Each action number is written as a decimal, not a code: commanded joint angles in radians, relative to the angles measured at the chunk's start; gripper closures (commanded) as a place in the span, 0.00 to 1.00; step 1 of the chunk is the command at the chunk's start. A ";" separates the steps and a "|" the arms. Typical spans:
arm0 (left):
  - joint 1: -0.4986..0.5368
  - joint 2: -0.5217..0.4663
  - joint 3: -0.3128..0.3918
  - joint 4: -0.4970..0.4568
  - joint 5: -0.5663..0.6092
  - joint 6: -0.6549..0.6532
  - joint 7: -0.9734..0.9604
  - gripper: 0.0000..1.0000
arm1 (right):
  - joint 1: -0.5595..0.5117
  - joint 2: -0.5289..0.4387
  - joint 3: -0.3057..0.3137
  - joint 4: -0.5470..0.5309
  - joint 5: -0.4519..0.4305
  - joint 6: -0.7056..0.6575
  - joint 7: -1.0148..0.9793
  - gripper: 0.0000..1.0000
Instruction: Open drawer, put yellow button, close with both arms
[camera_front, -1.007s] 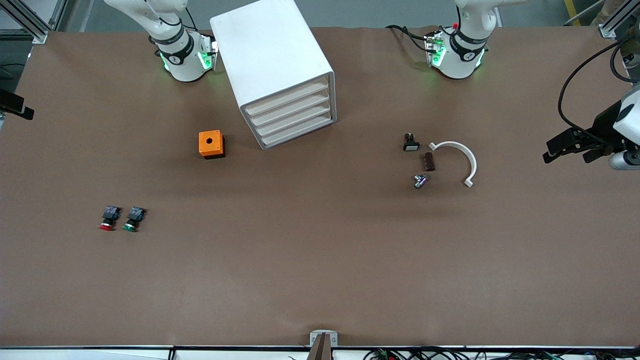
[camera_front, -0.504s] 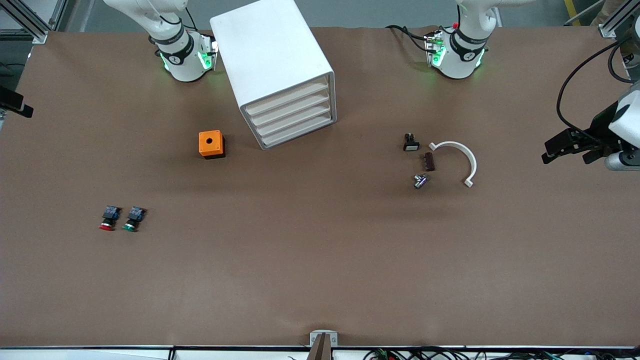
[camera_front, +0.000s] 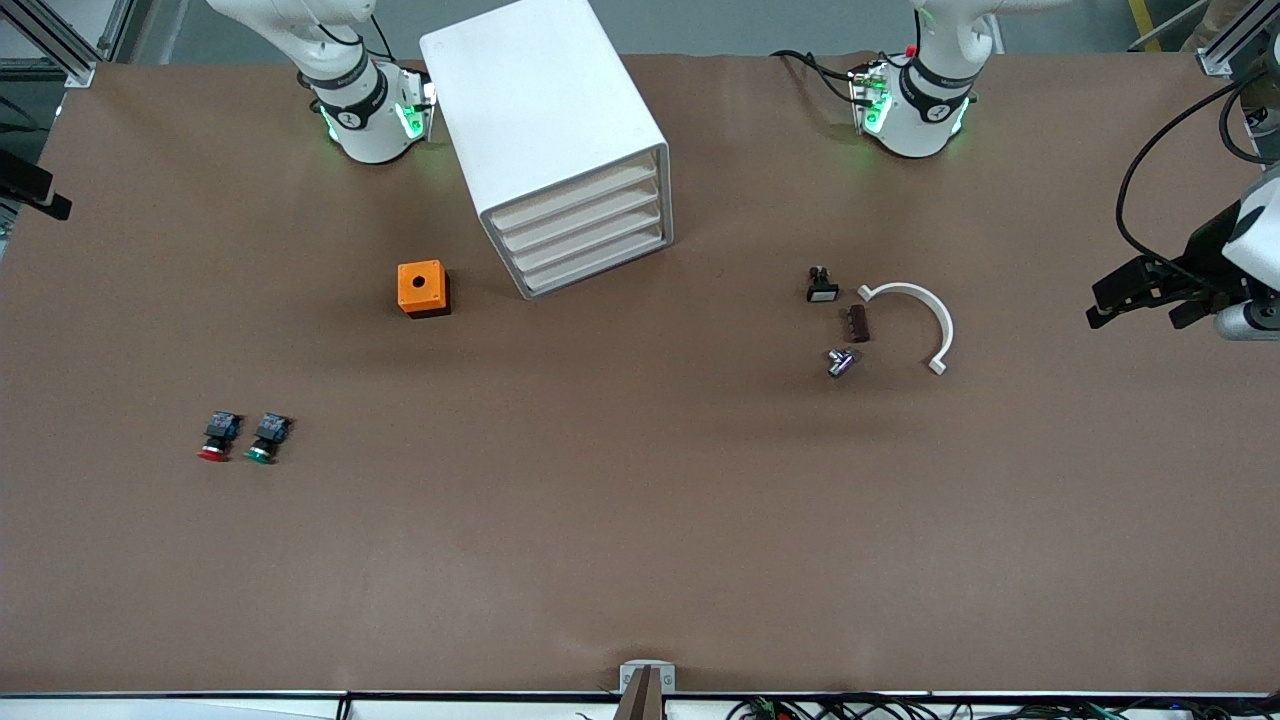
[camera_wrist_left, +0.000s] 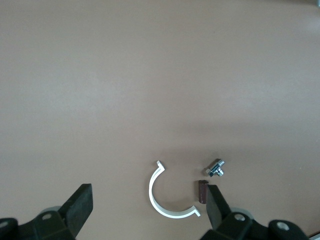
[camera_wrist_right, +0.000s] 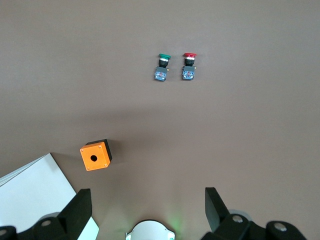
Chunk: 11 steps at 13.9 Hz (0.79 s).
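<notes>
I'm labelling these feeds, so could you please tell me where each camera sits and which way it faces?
Front view: high across the table, facing both bases; cabinet, left hand open.
Left wrist view: looks down past its open fingers at the white clip.
Right wrist view: right hand open over the orange box.
Shared: clip, box.

matt brown table (camera_front: 640, 520) — glossy white plastic-looking cabinet (camera_front: 530, 100), shiny metal fitting (camera_front: 840, 362)
</notes>
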 joint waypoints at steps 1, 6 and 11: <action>-0.008 -0.001 -0.019 0.071 0.024 -0.060 -0.005 0.00 | -0.001 -0.030 0.000 -0.036 0.011 0.017 -0.007 0.00; -0.008 -0.001 -0.028 0.140 0.024 -0.147 -0.005 0.00 | -0.004 -0.110 0.015 -0.150 0.011 0.083 -0.008 0.00; -0.007 0.001 -0.028 0.195 0.024 -0.249 -0.103 0.00 | 0.003 -0.110 0.018 -0.150 0.011 0.083 -0.008 0.00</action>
